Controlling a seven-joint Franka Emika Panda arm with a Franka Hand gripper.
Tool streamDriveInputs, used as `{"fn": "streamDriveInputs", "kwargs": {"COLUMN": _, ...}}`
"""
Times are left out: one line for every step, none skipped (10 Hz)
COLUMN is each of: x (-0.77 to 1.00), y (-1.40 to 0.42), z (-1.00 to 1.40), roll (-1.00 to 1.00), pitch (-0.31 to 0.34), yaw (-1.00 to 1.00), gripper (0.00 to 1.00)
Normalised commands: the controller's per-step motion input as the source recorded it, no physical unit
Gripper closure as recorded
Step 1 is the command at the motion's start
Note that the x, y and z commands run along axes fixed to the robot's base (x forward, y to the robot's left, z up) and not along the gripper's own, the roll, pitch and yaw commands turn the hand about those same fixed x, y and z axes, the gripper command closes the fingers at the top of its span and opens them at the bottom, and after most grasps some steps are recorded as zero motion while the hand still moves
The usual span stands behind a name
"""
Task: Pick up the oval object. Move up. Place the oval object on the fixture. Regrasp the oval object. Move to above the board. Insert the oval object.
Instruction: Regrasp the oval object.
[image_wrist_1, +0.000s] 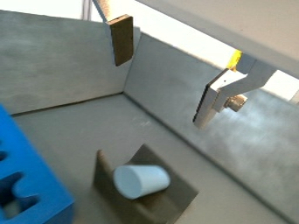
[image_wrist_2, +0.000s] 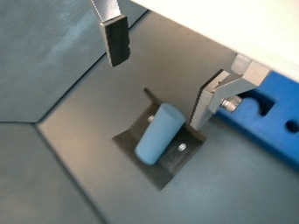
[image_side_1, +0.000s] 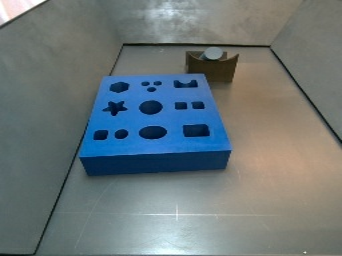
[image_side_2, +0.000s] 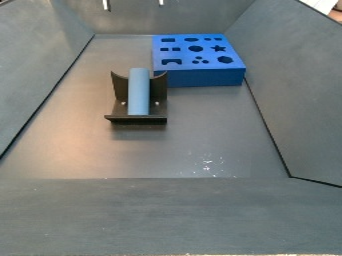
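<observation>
One oval object (image_wrist_2: 159, 133) in fixture (image_wrist_2: 131, 140), jaws (image_wrist_2: 163, 72) above.

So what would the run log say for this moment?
gripper: open, empty, above fixture | oval object: resting on fixture | board: holes empty

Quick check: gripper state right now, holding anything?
Gripper: open, empty, above the oval object, which lies in the fixture.
</observation>
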Motion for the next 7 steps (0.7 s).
{"fn": "streamDriveInputs", "kwargs": {"x": 0.05, "y": -0.03, "z": -0.01, "roll": 1.0, "pitch": 0.045, "yaw": 0.03, "gripper": 0.0}}
{"fn": "streamDriveInputs", "kwargs": {"x": 0.07, "y": -0.03, "z": -0.01, "roll": 1.0, "pitch": 0.064, "yaw": 0.03, "gripper": 0.0}}
{"fn": "streamDriveInputs", "kwargs": {"x": 0.08, "y": -0.04, "z": -0.02, "roll": 1.0, "pitch": 0.094, "yaw": 0.05, "gripper": 0.0}}
{"fn": "streamDriveInputs", "kwargs": {"x": 0.09, "y": -0.04, "z": -0.02, "roll": 1.0, "pitch": 0.125, "yaw": 0.07, "gripper": 0.0}}
{"fn": "streamDriveInputs", "kwargs": {"x": 0.1, "y": -0.04, "z": -0.02, "roll": 1.0, "pitch": 0.158, "yaw": 0.1, "gripper": 0.0}}
{"fn": "streamDriveInputs", "kwargs": {"x": 0.1, "y": -0.04, "z": -0.02, "roll": 0.78, "pitch": 0.162, "yaw": 0.12, "gripper": 0.0}}
{"fn": "streamDriveInputs", "kwargs": {"x": 0.1, "y": -0.04, "z": -0.02, "roll": 0.59, "pitch": 0.152, "yaw": 0.15, "gripper": 0.0}}
